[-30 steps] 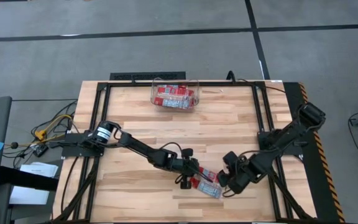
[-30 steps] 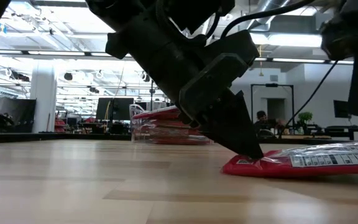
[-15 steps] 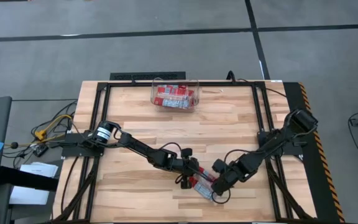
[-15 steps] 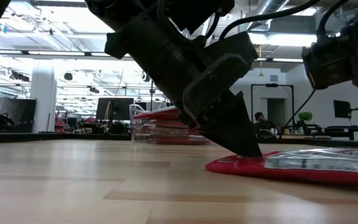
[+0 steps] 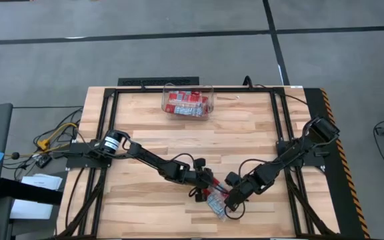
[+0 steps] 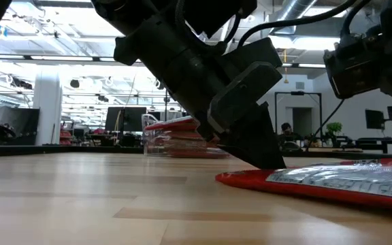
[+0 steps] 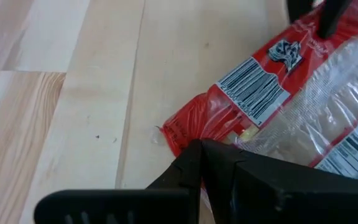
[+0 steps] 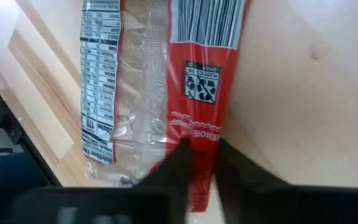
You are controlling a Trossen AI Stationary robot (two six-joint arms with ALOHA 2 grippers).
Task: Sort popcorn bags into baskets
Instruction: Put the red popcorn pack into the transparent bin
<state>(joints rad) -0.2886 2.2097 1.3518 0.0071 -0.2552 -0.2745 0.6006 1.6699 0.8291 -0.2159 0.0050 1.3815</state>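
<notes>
Item: one popcorn bag [image 5: 217, 202], flat on the table [image 5: 245, 133], well apart from the basket [image 5: 187, 102].
Left end effector [image 5: 207, 191] and right end effector [image 5: 228, 204] both meet at this bag's edges; the left is shut on it; the right's grip cannot be told. Risk: opposing pulls could tear or drop it. The basket, well apart, already holds red bags; nothing stands between.

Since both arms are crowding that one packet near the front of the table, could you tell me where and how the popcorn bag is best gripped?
Probably by a short red end seam, coming in low from the side. The popcorn bag lies flat on the table, so only its thin edges offer purchase. The left gripper and the right gripper each sit at an edge.
</notes>
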